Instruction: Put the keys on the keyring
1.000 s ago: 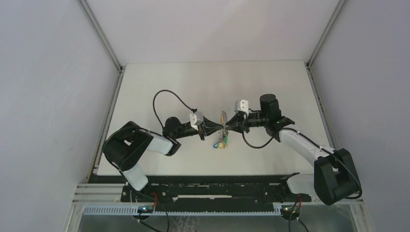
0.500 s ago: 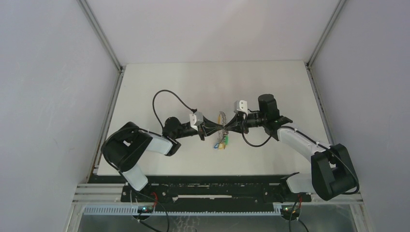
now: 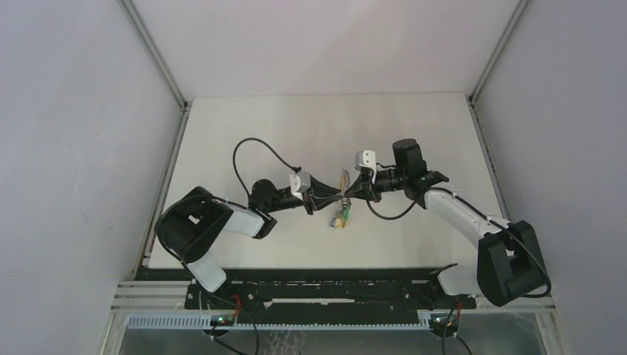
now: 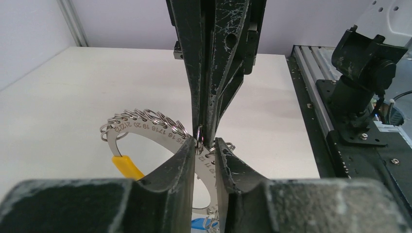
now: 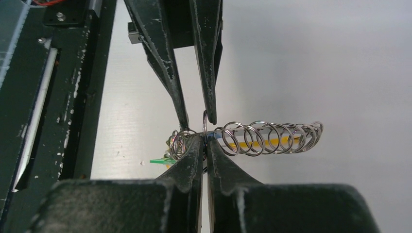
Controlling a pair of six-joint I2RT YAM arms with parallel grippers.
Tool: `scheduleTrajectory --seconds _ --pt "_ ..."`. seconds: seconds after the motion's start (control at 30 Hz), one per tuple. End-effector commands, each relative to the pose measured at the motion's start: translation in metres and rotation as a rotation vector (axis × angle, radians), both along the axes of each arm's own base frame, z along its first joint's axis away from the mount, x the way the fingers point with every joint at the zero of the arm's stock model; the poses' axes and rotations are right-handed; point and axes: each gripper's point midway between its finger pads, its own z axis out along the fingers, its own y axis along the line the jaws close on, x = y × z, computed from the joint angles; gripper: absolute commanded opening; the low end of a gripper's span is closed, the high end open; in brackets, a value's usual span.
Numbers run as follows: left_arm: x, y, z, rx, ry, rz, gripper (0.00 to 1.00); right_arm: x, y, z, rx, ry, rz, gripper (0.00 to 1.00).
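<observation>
Top view: the right gripper (image 3: 347,196) has just clamped shut on the keyring (image 3: 341,179), held up between the arms. The left gripper (image 3: 335,198) has just eased.
Left wrist: left fingers slightly parted, astride the ring's numbered band. A yellow strip (image 4: 127,166) lies beside.
Right wrist: closed tips pinch one of a row of small rings (image 5: 267,138). No loose key is visible.
Meaning: probably a handover to the right gripper.
Setting: white table (image 3: 259,126), pale walls (image 3: 74,111).

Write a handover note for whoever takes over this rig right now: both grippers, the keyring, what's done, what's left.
Left gripper: jaws slightly apart around the silvery numbered metal keyring, not clamping it.
Right gripper: jaws shut on the keyring, facing the left.
Small black-headed key: not visible in any view.
Done: keyring held up between the arms.
To do: find the key, thread it onto a ring.
</observation>
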Motion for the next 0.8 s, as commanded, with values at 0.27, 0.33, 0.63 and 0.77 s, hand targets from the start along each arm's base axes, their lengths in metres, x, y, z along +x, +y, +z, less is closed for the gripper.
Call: scheduleTrajectory --seconds 0.27,0.33,0.63,0.77 --pt "0.000 -0.001 0.003 -0.018 -0.051 0.004 0.33 0.007 -0.002 0.018 -0.222 -0.120 -0.054 0.00" --pt "0.001 -0.001 0.002 -0.016 -0.049 0.004 0.31 0.006 -0.001 0.019 -0.237 -0.130 -0.056 0.00" --pt "-0.001 -0.002 0.000 -0.011 -0.046 -0.018 0.18 0.006 0.000 0.021 -0.282 -0.145 -0.058 0.00" --pt "-0.003 -0.003 0.000 -0.009 -0.045 -0.031 0.18 0.006 0.002 0.022 -0.298 -0.151 -0.053 0.00"
